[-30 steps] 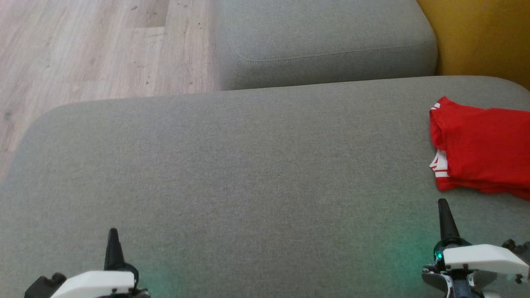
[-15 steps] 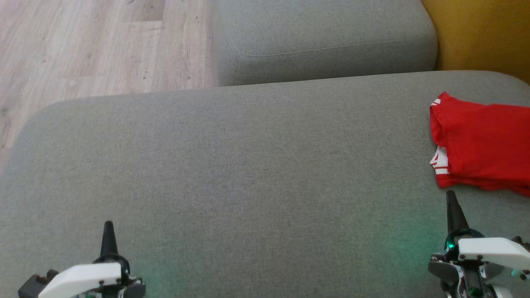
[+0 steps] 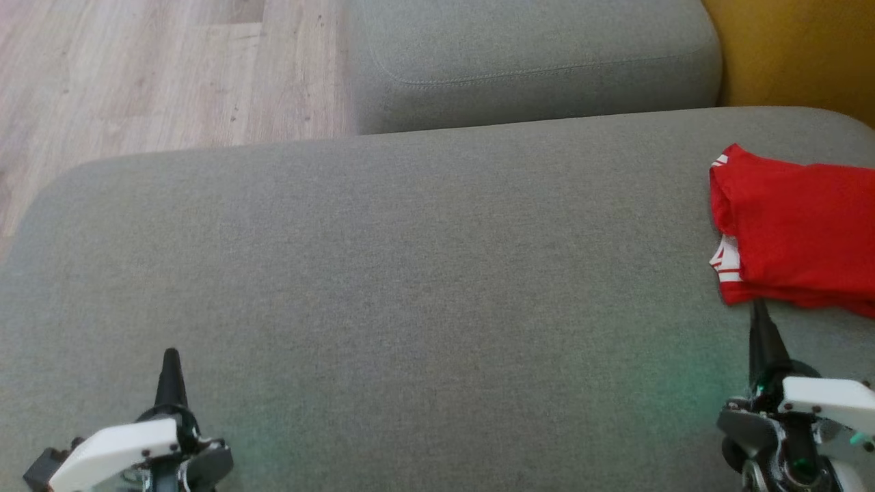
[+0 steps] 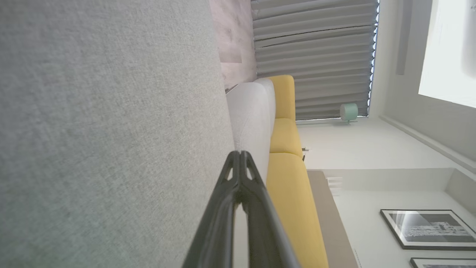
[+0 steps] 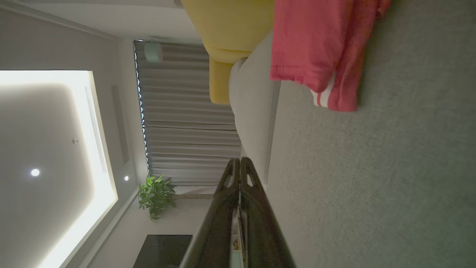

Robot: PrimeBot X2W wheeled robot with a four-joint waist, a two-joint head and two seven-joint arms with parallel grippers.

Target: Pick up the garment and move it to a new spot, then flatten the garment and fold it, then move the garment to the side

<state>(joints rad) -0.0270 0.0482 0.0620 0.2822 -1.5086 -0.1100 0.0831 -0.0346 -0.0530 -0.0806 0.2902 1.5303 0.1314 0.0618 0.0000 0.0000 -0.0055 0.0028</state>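
Observation:
The garment [image 3: 800,225] is a red folded piece with white-red striped trim, lying at the far right of the grey sofa cushion [image 3: 410,273]; part of it runs past the picture's right edge. The right wrist view shows the garment [image 5: 316,48] ahead at the top, its striped trim at the near corner. My right gripper [image 3: 757,309] is shut and empty, its tip just short of the garment's near edge. In the right wrist view the right gripper [image 5: 240,160] has both fingers pressed together. My left gripper [image 3: 170,355] is shut and empty at the lower left, over bare cushion, as in the left wrist view [image 4: 240,153].
A second grey cushion [image 3: 533,61] stands behind the big one. A yellow seat [image 3: 793,55] is at the back right. Wooden floor [image 3: 137,75] lies beyond the cushion's far left edge. Curtains [image 5: 186,123] and a potted plant [image 5: 156,195] stand across the room.
Both grippers have moved forward over the cushion, and the right tip has come up close to the garment's near edge. The garment lies as before.

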